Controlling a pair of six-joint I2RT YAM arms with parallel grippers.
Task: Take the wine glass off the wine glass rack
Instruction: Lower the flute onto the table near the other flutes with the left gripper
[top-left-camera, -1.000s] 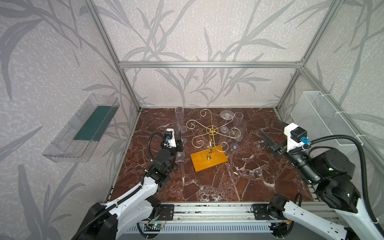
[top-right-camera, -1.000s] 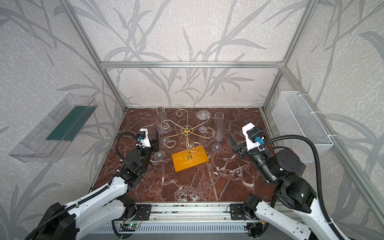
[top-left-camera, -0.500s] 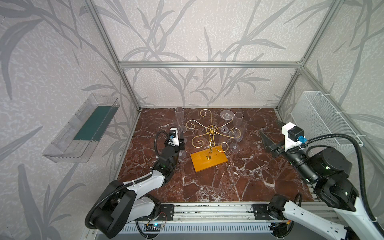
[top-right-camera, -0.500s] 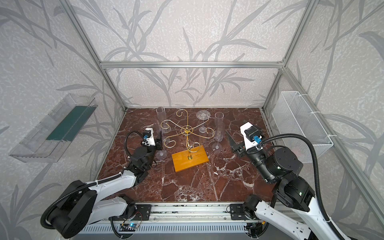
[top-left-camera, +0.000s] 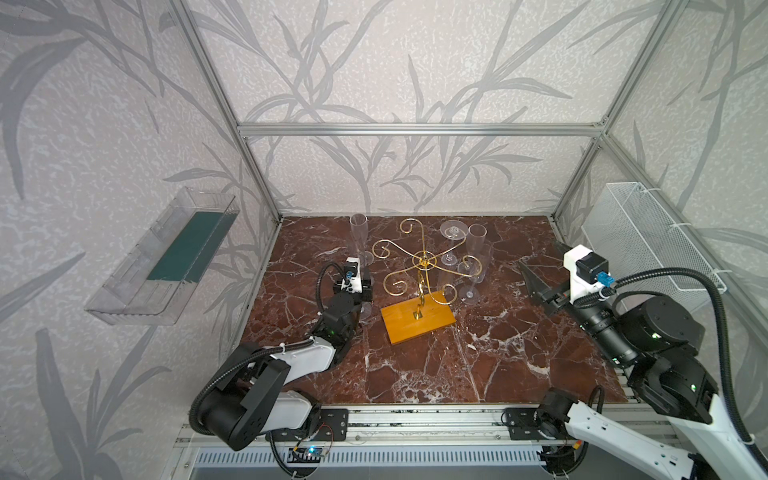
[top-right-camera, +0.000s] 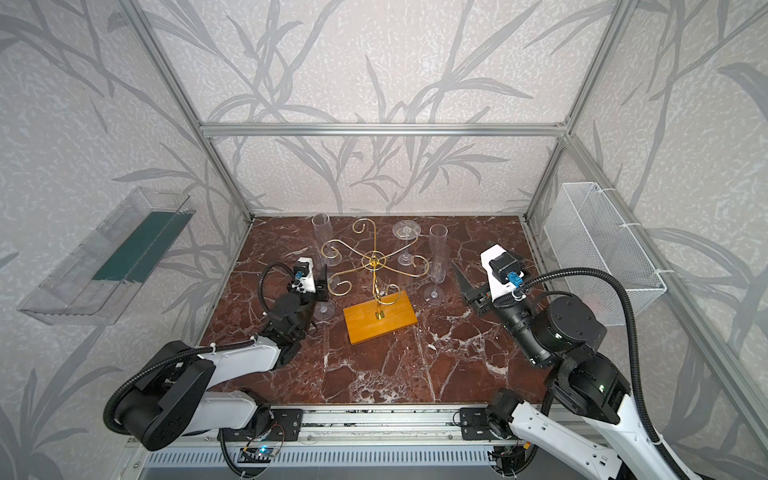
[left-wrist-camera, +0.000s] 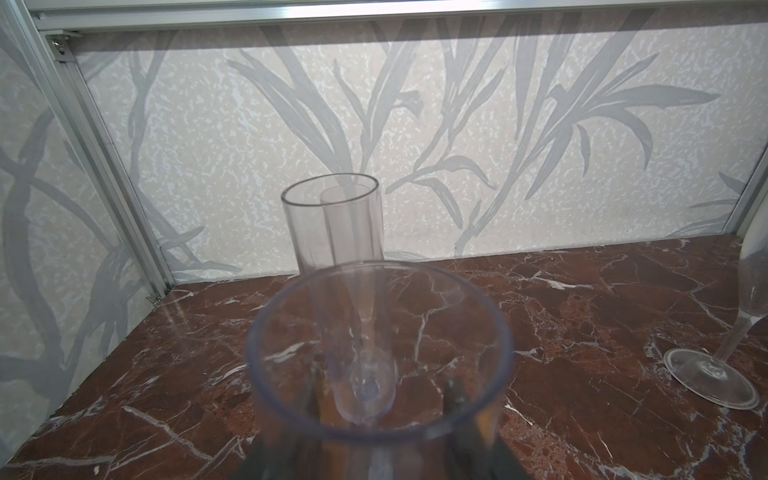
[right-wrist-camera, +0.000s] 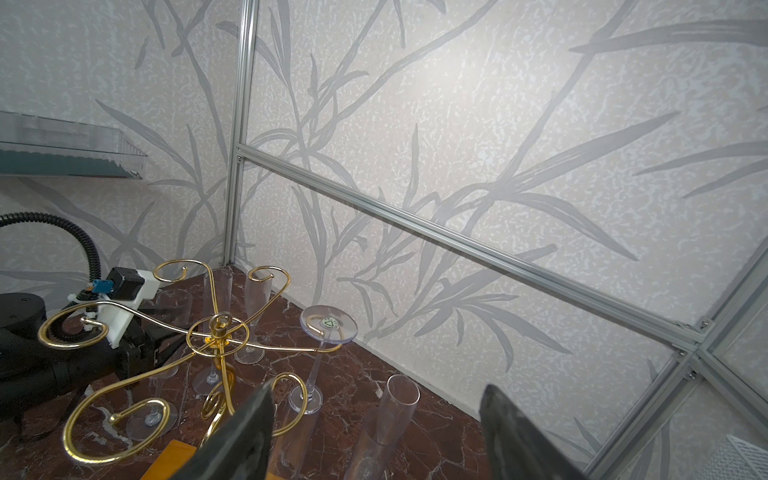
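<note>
Gold wine glass rack (top-left-camera: 423, 261) stands mid-way on the red marble table (top-left-camera: 498, 353) in both top views. One wine glass (top-left-camera: 453, 228) hangs foot-up at its 1 o'clock. At 9 o'clock sits the left gripper (top-left-camera: 362, 286). Left wrist view: its fingers (left-wrist-camera: 455, 397) pinch a standing glass (left-wrist-camera: 378, 291). Right wrist view: the right gripper (right-wrist-camera: 377, 388) is spread wide, holding nothing.

The left arm (top-left-camera: 307, 361) stretches low from the lower left, the left gripper (top-right-camera: 322, 281) with jaws closed on a wine glass (left-wrist-camera: 490, 332). The right gripper (right-wrist-camera: 378, 388) is raised at mid-right, jaws spread wide.
</note>
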